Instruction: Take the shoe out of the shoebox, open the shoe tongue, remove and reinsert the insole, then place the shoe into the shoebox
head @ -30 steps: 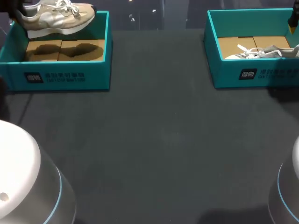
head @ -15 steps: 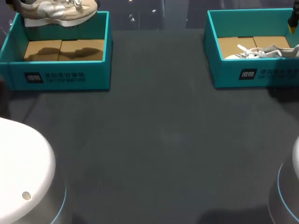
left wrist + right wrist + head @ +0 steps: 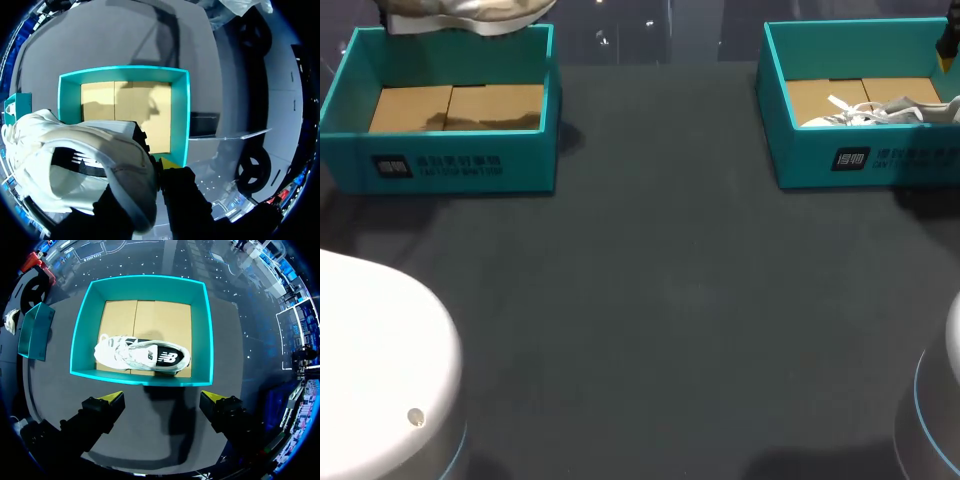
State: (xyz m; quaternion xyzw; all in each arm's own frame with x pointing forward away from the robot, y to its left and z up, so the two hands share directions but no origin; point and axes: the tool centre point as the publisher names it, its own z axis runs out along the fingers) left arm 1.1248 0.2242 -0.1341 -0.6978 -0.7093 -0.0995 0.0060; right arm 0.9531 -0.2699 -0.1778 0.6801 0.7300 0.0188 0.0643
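Observation:
A beige and white shoe (image 3: 470,14) hangs above the far rim of the left teal shoebox (image 3: 450,165), only its sole showing in the head view. My left gripper (image 3: 156,169) is shut on this shoe (image 3: 75,165) at the heel collar, high over the box (image 3: 186,115), whose cardboard floor lies bare. A second white shoe (image 3: 142,356) with a black insole sits upright in the right shoebox (image 3: 145,377). My right gripper (image 3: 162,399) hovers above that box's near wall, open, with nothing between its fingers.
The two boxes stand at the far left and far right of the dark table (image 3: 660,300). The right box (image 3: 860,160) shows the second shoe's laces (image 3: 865,110). My arms' white bases (image 3: 370,380) fill the near corners.
My left gripper has lifted the beige shoe up out of the left box, almost out of the head view. The right arm and its shoe have not moved.

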